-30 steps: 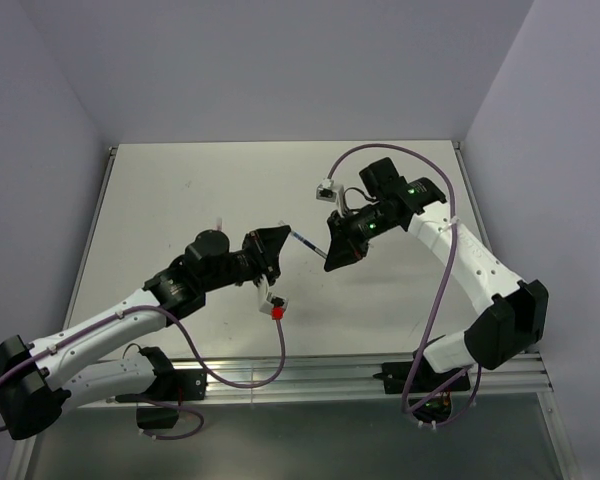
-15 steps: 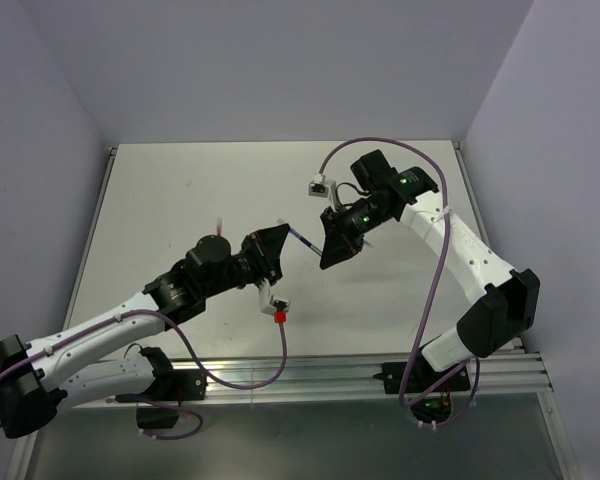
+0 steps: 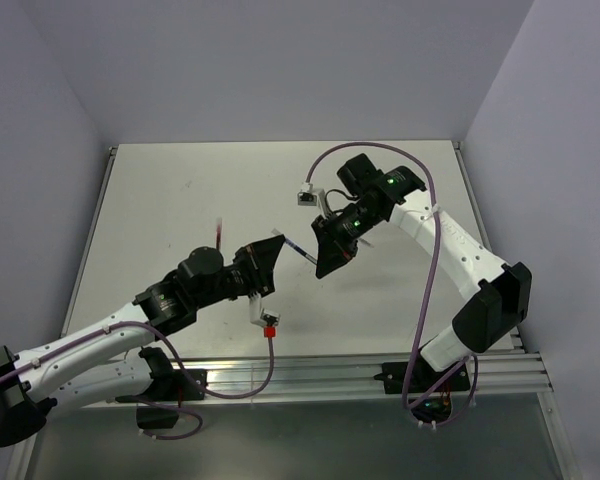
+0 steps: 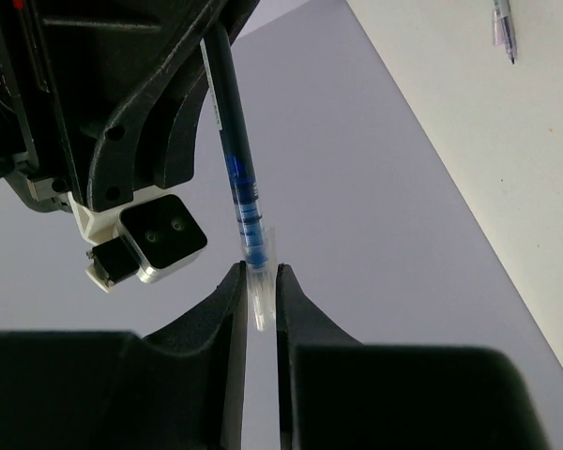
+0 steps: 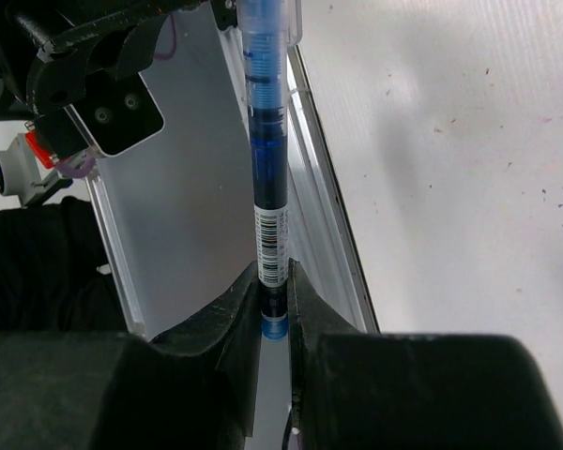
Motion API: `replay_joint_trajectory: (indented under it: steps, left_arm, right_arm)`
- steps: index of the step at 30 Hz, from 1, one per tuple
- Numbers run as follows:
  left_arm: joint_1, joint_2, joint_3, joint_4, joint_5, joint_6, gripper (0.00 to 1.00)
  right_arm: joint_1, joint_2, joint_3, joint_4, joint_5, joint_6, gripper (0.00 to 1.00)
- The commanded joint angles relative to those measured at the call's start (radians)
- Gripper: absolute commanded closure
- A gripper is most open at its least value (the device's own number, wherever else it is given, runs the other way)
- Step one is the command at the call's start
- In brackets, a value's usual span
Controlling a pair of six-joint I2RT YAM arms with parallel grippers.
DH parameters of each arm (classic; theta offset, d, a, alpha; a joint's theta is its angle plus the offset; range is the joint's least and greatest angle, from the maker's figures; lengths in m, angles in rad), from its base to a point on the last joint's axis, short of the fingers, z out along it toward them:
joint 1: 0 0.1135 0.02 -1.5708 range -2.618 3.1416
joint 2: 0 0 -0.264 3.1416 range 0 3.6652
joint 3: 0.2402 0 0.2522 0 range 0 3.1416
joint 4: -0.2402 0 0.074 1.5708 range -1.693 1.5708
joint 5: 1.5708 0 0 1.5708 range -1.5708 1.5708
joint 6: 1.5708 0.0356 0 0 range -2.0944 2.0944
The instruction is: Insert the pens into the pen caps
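Both grippers meet above the table's middle with the blue pen (image 3: 297, 247) stretched between them. My right gripper (image 5: 273, 274) is shut on the pen's rear end, just below its barcode label (image 5: 272, 234). My left gripper (image 4: 260, 274) is shut on a clear pen cap (image 4: 261, 298), and the blue pen (image 4: 236, 169) has its tip pushed into that cap. In the top view the left gripper (image 3: 276, 241) is on the pen's left and the right gripper (image 3: 319, 265) on its right. A pale pen (image 4: 503, 22) lies on the table, apart from both grippers.
A thin reddish stick (image 3: 219, 227) lies on the white table (image 3: 180, 190) left of the grippers. A red plug (image 3: 269, 329) hangs on the left wrist's purple cable. A metal rail (image 3: 360, 372) runs along the near edge. Grey walls close the back and sides.
Both grippers and the blue pen between them have shifted a little to the left. The right arm has reached further left and the left arm has drawn back. Both grips are unchanged.
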Motion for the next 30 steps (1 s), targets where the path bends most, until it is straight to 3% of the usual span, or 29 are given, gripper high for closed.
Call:
replay_joint_trajectory:
  steps: [1, 5, 18, 30]
  left_arm:
    - [-0.083, 0.028, -0.032, -0.090, 0.227, 0.138, 0.99]
    - [-0.098, 0.037, -0.032, -0.054, 0.206, 0.115, 0.97]
    - [-0.095, 0.103, -0.002, 0.098, -0.004, -0.018, 0.72]
    - [-0.083, 0.036, -0.020, 0.115, 0.006, -0.032, 0.55]
  right_arm:
    - [0.020, 0.000, 0.087, 0.173, -0.066, 0.012, 1.00]
    - [0.020, 0.008, 0.100, 0.173, -0.069, 0.012, 1.00]
    - [-0.001, -0.027, 0.057, 0.194, -0.049, 0.011, 1.00]
    - [-0.087, -0.040, 0.040, 0.314, -0.070, 0.109, 1.00]
